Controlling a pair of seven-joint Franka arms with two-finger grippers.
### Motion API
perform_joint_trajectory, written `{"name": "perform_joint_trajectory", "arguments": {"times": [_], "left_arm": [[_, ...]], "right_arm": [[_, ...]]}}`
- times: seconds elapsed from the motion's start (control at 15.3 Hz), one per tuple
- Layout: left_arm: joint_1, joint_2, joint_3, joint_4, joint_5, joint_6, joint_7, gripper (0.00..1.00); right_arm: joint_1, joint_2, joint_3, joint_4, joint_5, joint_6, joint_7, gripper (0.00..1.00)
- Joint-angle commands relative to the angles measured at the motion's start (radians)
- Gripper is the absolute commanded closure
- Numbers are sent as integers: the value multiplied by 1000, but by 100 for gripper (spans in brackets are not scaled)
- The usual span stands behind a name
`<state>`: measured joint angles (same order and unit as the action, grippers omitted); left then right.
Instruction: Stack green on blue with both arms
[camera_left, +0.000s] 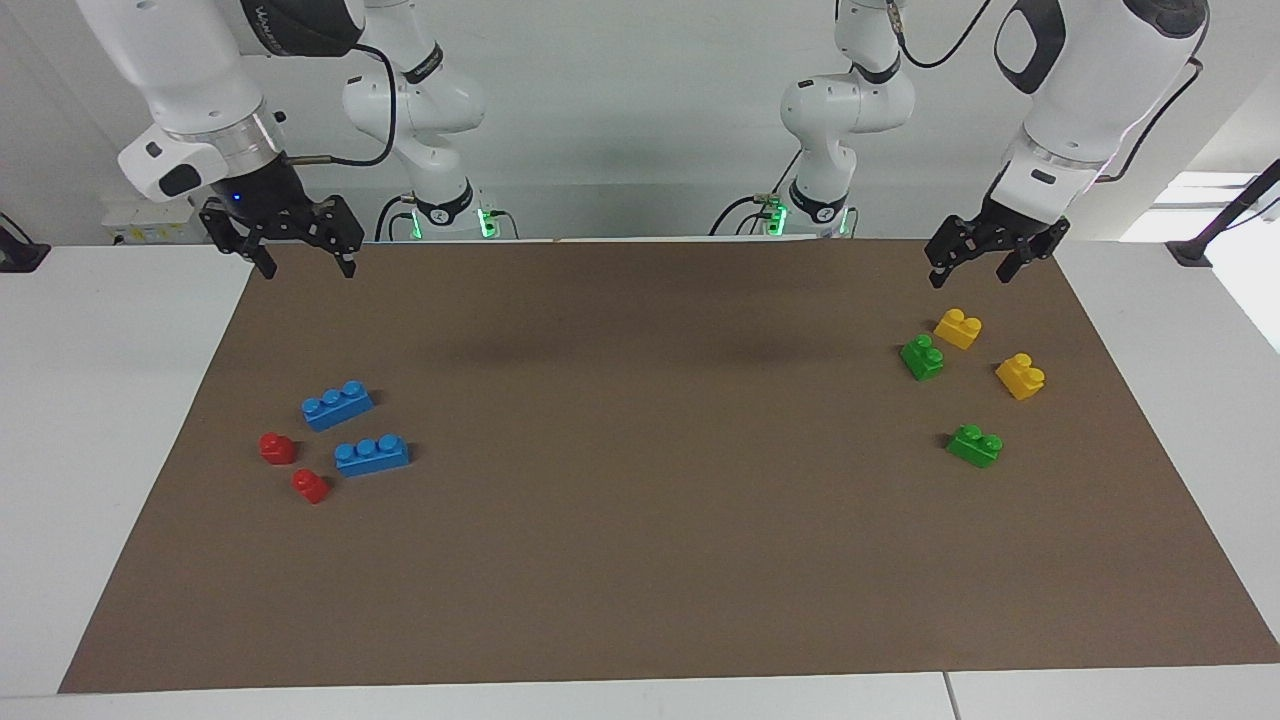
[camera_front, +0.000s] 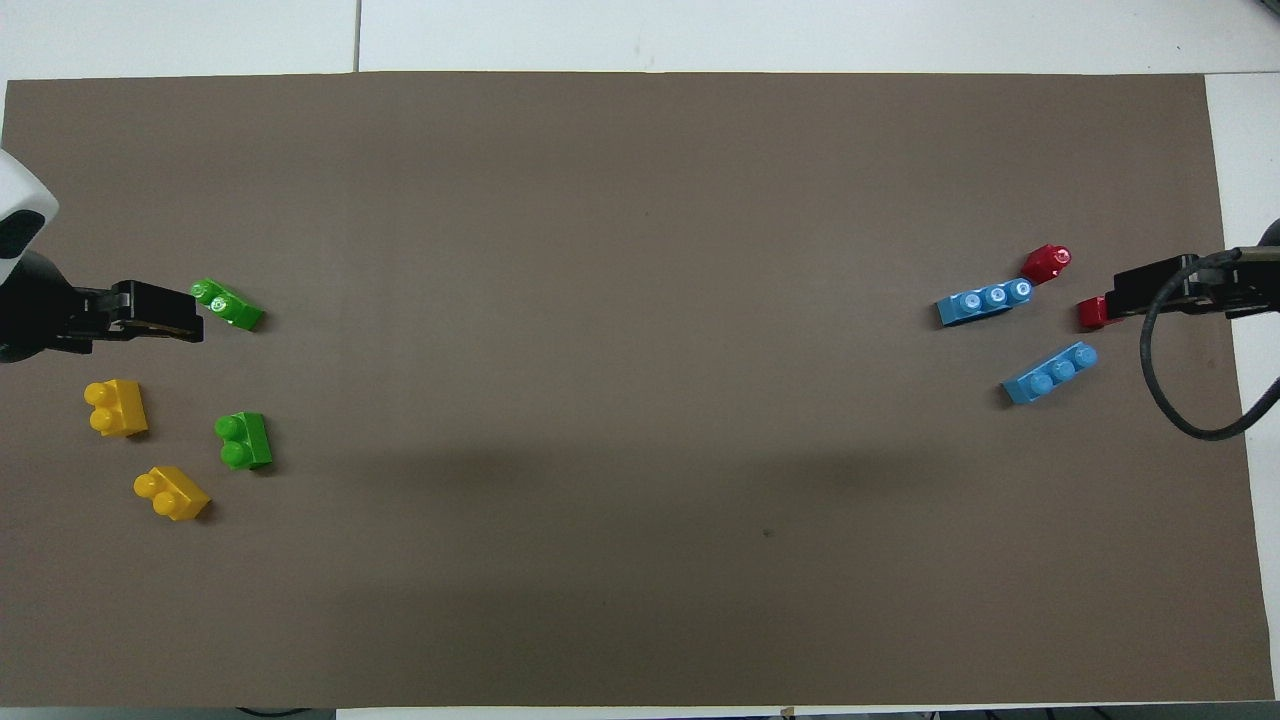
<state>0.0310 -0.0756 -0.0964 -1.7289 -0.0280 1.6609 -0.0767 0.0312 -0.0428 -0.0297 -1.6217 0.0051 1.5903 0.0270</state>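
Two green bricks lie at the left arm's end of the brown mat: one (camera_left: 922, 357) (camera_front: 243, 440) nearer to the robots, one (camera_left: 975, 445) (camera_front: 228, 304) farther. Two blue bricks lie at the right arm's end: one (camera_left: 337, 405) (camera_front: 1050, 372) nearer, one (camera_left: 372, 455) (camera_front: 985, 300) farther. My left gripper (camera_left: 970, 275) (camera_front: 190, 315) hangs open and empty, raised over the mat's end near the green bricks. My right gripper (camera_left: 305, 268) (camera_front: 1115, 295) hangs open and empty, raised over the other end.
Two yellow bricks (camera_left: 958, 328) (camera_left: 1020, 376) lie beside the green ones. Two red bricks (camera_left: 277, 448) (camera_left: 311, 486) lie beside the blue ones; in the overhead view the right gripper partly covers one. The brown mat (camera_left: 640, 500) lies on a white table.
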Motion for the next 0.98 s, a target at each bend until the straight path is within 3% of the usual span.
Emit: {"name": "perform_joint_trajectory", "arguments": {"times": [0.0, 0.65, 0.92], "left_arm": [[-3, -26, 6, -26, 11, -1, 3, 0], [-6, -26, 6, -26, 11, -1, 3, 0], [-3, -26, 9, -26, 10, 2, -115, 0]], "right_arm": [[-4, -3, -1, -3, 16, -1, -12, 0], [-16, 0, -2, -10, 59, 62, -6, 0], [-19, 12, -4, -24, 59, 125, 205, 0]]}}
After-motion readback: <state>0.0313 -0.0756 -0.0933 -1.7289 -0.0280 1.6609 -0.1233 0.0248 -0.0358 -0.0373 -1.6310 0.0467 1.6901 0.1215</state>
